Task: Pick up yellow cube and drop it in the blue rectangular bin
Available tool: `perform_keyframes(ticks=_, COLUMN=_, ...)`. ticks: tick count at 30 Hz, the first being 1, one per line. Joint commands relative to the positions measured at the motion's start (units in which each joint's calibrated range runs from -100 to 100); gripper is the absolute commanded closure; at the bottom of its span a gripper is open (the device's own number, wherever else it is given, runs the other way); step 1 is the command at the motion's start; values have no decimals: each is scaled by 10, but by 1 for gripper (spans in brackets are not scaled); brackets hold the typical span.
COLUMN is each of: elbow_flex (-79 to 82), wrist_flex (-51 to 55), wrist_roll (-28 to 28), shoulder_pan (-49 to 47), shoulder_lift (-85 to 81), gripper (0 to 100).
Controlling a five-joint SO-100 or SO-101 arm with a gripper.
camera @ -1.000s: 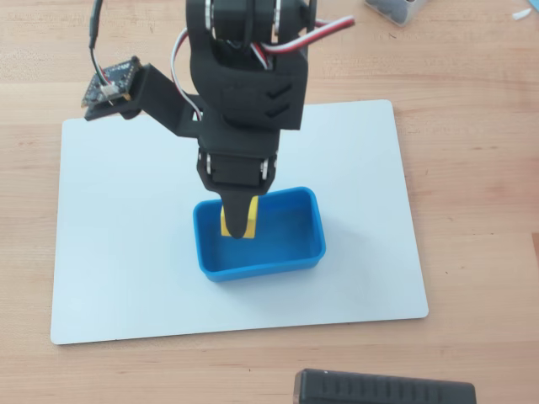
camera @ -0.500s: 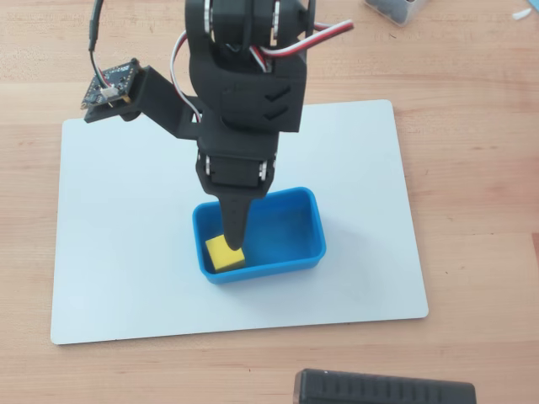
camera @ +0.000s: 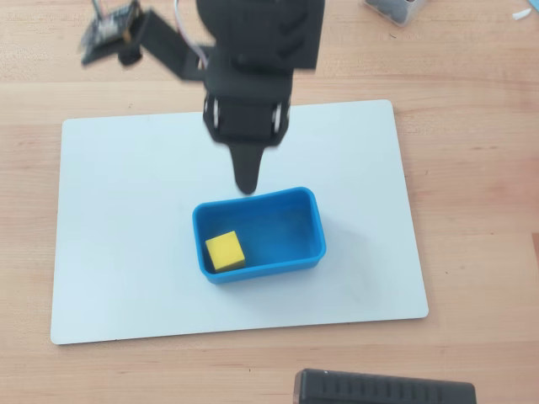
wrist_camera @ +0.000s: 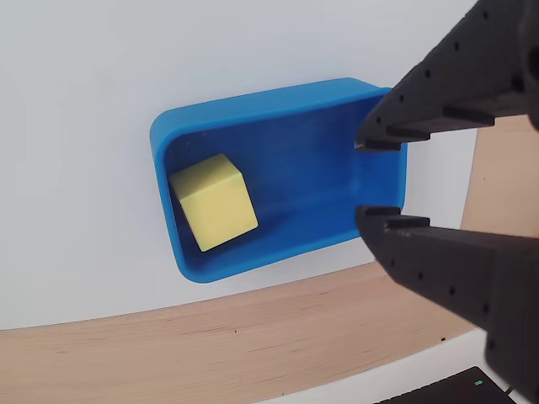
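The yellow cube lies inside the blue rectangular bin, in its left end in the overhead view. The bin stands on a white board. My gripper hangs just beyond the bin's far rim and points down at it. In the wrist view the cube rests against the left wall of the bin. My gripper is at the right, over the bin's right end. Its two black fingers stand apart with nothing between them.
The white board lies on a wooden table. A black device sits at the near edge and a clear container at the far right. Loose wires and a small board hang at the arm's left.
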Motion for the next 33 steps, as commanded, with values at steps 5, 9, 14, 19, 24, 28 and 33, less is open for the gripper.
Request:
perform_keyframes(ticks=5, elbow_flex=181, wrist_flex=-18, wrist_roll=7, shoulder_pan=-9, shoulder_lift=-296, gripper=99)
perform_keyframes(ticks=9, elbow_flex=288, wrist_flex=-46, wrist_roll=8, shoulder_pan=-10, shoulder_lift=-378, gripper=100)
perform_keyframes(ticks=14, elbow_flex=408, wrist_flex=-92, wrist_roll=13, shoulder_pan=-3, shoulder_lift=-447, gripper=100)
perform_keyframes(ticks=19, elbow_flex=552, wrist_flex=-168, wrist_roll=23, shoulder_pan=1, shoulder_lift=-499, gripper=100)
perform_keyframes(ticks=24, elbow_flex=661, wrist_flex=-240, wrist_roll=24, shoulder_pan=1, shoulder_lift=-534, gripper=100)
perform_keyframes(ticks=28, elbow_flex=749, wrist_flex=-278, wrist_roll=27, shoulder_pan=-2, shoulder_lift=-624, gripper=100)
perform_keyframes(ticks=33, elbow_flex=848, wrist_flex=-275, wrist_roll=34, shoulder_pan=-12, shoulder_lift=-782, gripper=100)
